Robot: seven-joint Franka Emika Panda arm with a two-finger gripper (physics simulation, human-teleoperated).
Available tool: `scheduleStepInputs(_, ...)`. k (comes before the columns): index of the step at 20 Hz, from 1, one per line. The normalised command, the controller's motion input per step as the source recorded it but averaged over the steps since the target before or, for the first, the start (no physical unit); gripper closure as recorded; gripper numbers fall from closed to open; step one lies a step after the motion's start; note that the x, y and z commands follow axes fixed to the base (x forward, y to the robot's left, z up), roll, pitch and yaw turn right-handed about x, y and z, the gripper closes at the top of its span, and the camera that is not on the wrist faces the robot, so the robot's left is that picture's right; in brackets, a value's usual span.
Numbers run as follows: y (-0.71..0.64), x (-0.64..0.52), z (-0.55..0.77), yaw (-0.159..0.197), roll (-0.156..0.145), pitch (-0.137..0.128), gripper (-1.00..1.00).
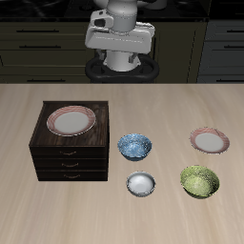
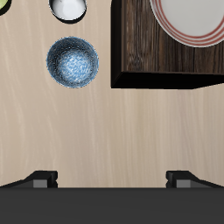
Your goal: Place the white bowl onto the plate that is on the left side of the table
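Note:
The white bowl [image 1: 141, 183] is small, plain and round; it stands near the table's front edge, in front of the blue patterned bowl [image 1: 134, 146] and left of the green bowl [image 1: 199, 180]. The plate [image 1: 208, 140] with the pale pink-red rim lies flat on the right side of the table, behind the green bowl. My gripper [image 1: 119, 46] hangs high at the table's back, far from both, open and empty. In the wrist view the gripper [image 2: 112, 179] shows its fingertips [image 2: 39, 179] wide apart, and the white bowl [image 2: 68, 8] is cut off by the frame's edge. The plate is out of the wrist view.
A dark wooden drawer cabinet [image 1: 71, 157] carries a second, red-rimmed plate [image 1: 71, 120]; both also show in the wrist view, the cabinet [image 2: 166, 61] and its plate [image 2: 192, 19]. The blue bowl [image 2: 73, 62] stands beside the cabinet. A sliver of the green bowl [image 2: 3, 5] shows.

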Motion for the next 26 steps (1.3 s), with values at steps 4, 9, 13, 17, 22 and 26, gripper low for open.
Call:
scheduleStepInputs(4,-0.01,0.33,0.02,-0.007,-0.003,0.015,-1.0)
scheduleStepInputs(9,0.1,0.29,-0.02,-0.013,0.033,0.021,-1.0)
scheduleStepInputs(13,0.19,0.41,0.06,0.002,0.011,0.007,-1.0)
scheduleStepInputs(17,0.15,0.37,0.05,-0.007,0.016,0.015,-1.0)
scheduleStepInputs(22,0.12,0.34,0.1,-0.011,0.028,-0.003,-1.0)
scheduleStepInputs(26,0.06,0.22,0.08,-0.002,0.004,-0.02,-1.0)
